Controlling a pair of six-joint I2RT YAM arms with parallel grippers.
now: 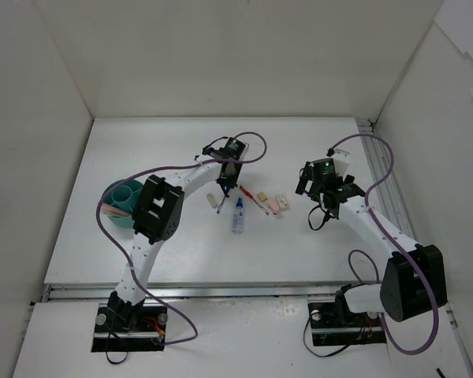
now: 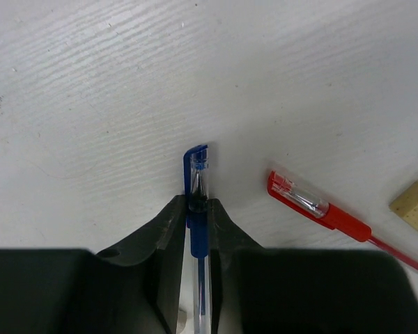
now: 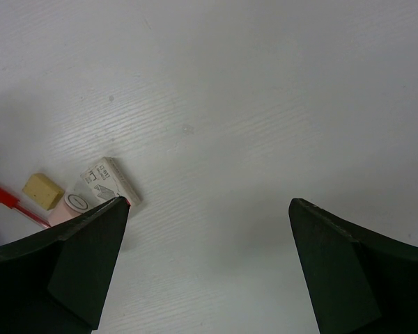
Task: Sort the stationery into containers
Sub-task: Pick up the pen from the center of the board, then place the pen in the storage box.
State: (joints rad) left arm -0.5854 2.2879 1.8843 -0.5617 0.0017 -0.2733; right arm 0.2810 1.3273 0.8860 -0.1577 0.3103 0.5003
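Observation:
My left gripper [image 1: 225, 189] is shut on a blue pen [image 2: 197, 174], down at the table; in the left wrist view the pen runs between the jaws [image 2: 197, 206]. A red pen [image 2: 320, 209] and a tan eraser [image 2: 414, 205] lie just to its right. The blue-capped white tube [image 1: 238, 216] lies just in front. My right gripper [image 1: 315, 193] is open and empty over bare table [image 3: 207, 203]. A white labelled eraser [image 3: 111, 181], a pink eraser [image 3: 73, 204] and a tan eraser [image 3: 43, 191] lie by its left finger. The teal bowl [image 1: 110, 194] stands at the far left.
A small white eraser [image 1: 213, 199] lies left of my left gripper. The bowl holds a smaller teal cylinder [image 1: 124, 191] and something pale pink. White walls enclose the table on three sides. A metal rail [image 1: 382, 177] runs along the right edge.

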